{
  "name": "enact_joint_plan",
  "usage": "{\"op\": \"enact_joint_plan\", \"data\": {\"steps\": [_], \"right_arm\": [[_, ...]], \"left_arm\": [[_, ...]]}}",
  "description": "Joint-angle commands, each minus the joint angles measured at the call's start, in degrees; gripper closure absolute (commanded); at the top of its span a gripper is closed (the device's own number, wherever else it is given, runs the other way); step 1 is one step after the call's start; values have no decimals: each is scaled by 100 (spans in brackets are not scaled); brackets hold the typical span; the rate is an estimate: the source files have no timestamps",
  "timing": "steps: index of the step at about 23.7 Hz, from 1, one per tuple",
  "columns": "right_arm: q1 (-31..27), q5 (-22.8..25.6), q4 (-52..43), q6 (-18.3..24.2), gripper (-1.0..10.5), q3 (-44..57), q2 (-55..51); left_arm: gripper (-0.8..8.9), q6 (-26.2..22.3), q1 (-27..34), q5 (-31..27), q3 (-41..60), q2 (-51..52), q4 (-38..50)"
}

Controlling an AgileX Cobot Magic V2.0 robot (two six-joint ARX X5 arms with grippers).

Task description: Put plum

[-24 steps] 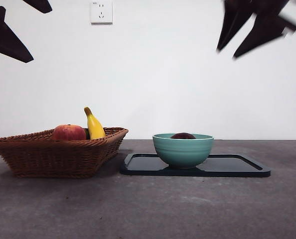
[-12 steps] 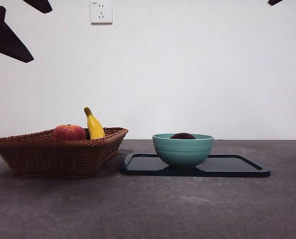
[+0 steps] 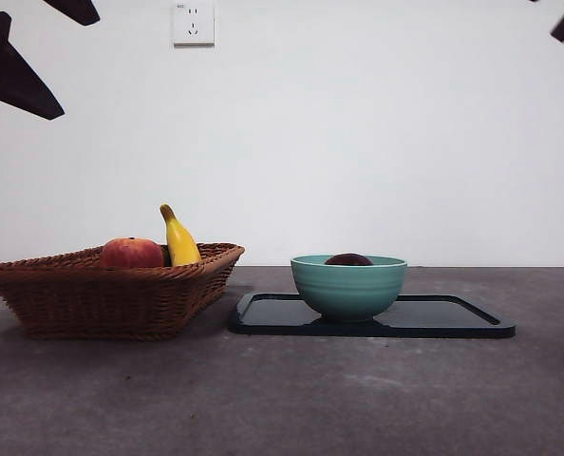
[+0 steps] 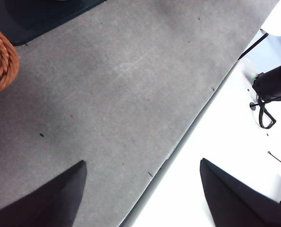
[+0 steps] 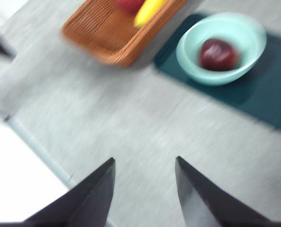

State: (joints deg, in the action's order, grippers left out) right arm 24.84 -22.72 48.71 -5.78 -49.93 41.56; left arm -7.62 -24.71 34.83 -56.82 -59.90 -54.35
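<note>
Resting inside teal bowl [image 3: 348, 288], plum [image 3: 348, 259] shows only dark top above rim; right wrist view confirms it [image 5: 218, 54] alone in bowl [image 5: 221, 47]. Bowl stands on dark tray [image 3: 453, 318]. Risk judged low: fruit round, could roll if bowl knocked by arm swinging low. Wicker basket [image 3: 111, 290] just beside tray holds red-orange fruit [image 3: 131, 253] and banana [image 3: 179, 239]. Right gripper [image 5: 145, 189] high above table, jaws spread, empty. Left gripper [image 4: 143, 198] spread, empty, over table edge.
</note>
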Motion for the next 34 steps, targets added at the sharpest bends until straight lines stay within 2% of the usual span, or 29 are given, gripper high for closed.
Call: {"op": "enact_joint_plan", "data": {"steps": [1,22,28,34], "right_arm": [[83,-50,-57,20,743,127,-70],[92,-44,-63,20,743,203,-122],[90,-44,-63,20,743,203,-122],[90,-44,-63,20,743,203,-122]], "left_arm": [[440,-70,-22,35,-63,-24,39],[440,4,-24,35,-63,-24,109],[435,702,-181,-114,-68,-44,955],[434,1449,-479,-778,-258,-313,1919]]}}
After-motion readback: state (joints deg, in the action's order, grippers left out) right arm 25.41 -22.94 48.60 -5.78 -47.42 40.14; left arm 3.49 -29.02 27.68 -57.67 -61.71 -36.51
